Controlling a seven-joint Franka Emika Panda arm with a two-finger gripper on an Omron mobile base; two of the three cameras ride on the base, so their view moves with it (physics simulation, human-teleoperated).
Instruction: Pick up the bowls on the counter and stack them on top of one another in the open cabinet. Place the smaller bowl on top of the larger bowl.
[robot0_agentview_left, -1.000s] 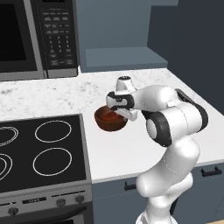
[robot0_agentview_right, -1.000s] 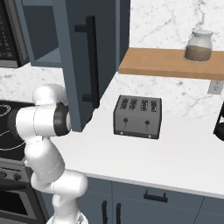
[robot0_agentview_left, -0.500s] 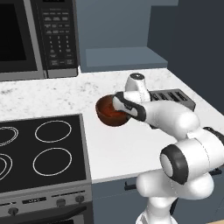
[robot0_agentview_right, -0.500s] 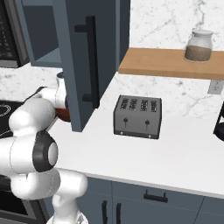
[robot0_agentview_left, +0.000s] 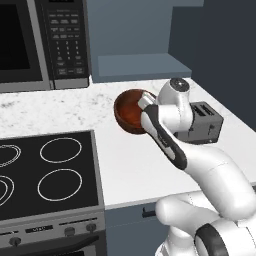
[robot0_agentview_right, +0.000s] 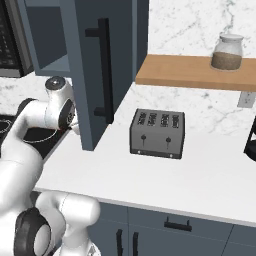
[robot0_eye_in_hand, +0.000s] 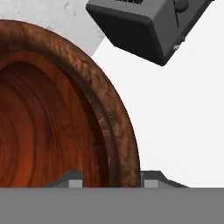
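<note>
Your claw (robot0_eye_in_hand: 111, 177) grips the dark brown bowl's (robot0_agentview_left: 131, 110) rim, jaws partly closed, one each side. The toaster (robot0_eye_in_hand: 148, 26) sits just beyond it on the counter (robot0_agentview_left: 125, 160).

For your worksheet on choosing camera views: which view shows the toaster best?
The right base view: the whole toaster stands unobstructed, slots and levers showing. In the left base view the arm hides much of the toaster. The hand view catches just a corner of it.

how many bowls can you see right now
1: a dark brown bowl, its rim gripped by the gripper, held above the counter left of the toaster.
</note>
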